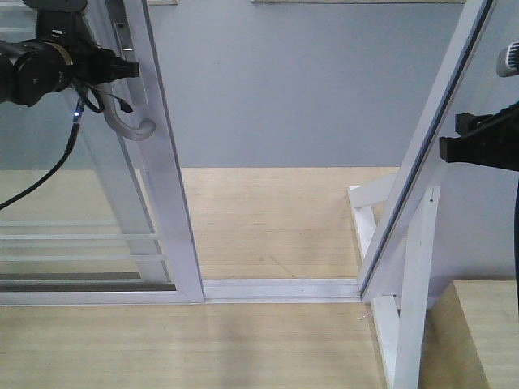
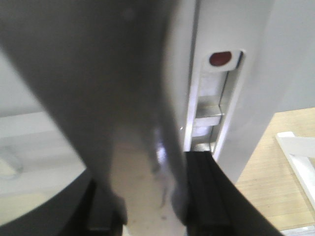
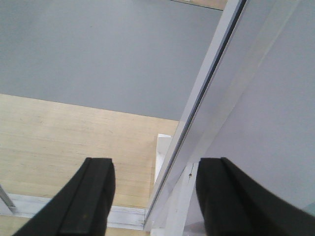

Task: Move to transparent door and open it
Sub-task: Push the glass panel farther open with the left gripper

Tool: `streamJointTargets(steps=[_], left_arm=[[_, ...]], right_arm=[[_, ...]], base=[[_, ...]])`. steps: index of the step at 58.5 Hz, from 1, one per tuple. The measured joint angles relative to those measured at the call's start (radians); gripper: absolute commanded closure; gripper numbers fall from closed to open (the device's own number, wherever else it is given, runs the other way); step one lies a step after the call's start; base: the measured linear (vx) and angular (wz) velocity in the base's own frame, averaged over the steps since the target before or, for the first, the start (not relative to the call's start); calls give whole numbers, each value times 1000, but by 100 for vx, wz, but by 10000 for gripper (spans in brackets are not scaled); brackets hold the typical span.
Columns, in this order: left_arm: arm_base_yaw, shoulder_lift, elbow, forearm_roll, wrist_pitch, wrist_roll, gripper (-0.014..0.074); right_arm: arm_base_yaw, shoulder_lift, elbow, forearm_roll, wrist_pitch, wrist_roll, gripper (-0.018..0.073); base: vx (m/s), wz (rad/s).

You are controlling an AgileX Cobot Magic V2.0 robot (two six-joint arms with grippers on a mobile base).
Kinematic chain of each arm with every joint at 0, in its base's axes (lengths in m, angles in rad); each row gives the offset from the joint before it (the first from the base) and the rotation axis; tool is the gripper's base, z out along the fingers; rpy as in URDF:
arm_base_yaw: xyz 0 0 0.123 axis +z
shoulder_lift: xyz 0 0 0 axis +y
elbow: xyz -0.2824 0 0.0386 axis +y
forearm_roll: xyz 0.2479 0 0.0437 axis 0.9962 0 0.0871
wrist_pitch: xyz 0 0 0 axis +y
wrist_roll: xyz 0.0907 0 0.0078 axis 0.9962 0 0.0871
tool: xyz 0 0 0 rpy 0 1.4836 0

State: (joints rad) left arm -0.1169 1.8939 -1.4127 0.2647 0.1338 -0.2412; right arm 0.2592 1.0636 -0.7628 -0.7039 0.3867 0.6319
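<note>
Front-facing view: the tall sliding glass door in its white aluminium frame [image 1: 166, 203] stands at the left of the frame, its stile leaning slightly in the picture. A wide gap of bare wooden floor [image 1: 276, 219] shows between that stile and the white frame post on the right [image 1: 422, 162]. The white bottom track [image 1: 280, 288] lies exposed across the gap. Judgement: the approach is finished and the door looks largely slid open; what is left, at most, is a little more travel and letting go of the handle.

Left arm: reaches in from the upper left. The left black gripper [image 1: 122, 66] sits at the curved grey metal pull handle [image 1: 134, 126] on the stile, near the handle's upper part. Left wrist view shows a blurred grey bar, likely that handle [image 2: 142, 147], running down between the two black fingers [image 2: 206, 191]; the fingers appear clamped on it, though blur hides the contact itself. A recessed latch plate with a red dot [image 2: 221, 59] sits in the stile just beyond the fingers.

Right arm: the right black gripper [image 1: 486, 142] enters at the right edge, beside the frame post but apart from it. Right wrist view shows its two fingers [image 3: 91, 196] spread wide with nothing between them, pointed down at the floor and the post's foot.
</note>
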Motion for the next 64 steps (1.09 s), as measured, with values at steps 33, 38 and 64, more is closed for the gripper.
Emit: streamJointTargets(steps=[33, 38, 64], left_arm=[[89, -90, -6, 13, 151, 26, 121], [91, -103, -6, 17, 184, 26, 121], [89, -332, 338, -39, 96, 26, 121]], right_arm=[[0, 0, 0, 0, 0, -1, 122], [0, 0, 0, 0, 0, -1, 122], [0, 0, 0, -16, 0, -2, 122]], base=[[0, 0], [0, 0], [0, 0]])
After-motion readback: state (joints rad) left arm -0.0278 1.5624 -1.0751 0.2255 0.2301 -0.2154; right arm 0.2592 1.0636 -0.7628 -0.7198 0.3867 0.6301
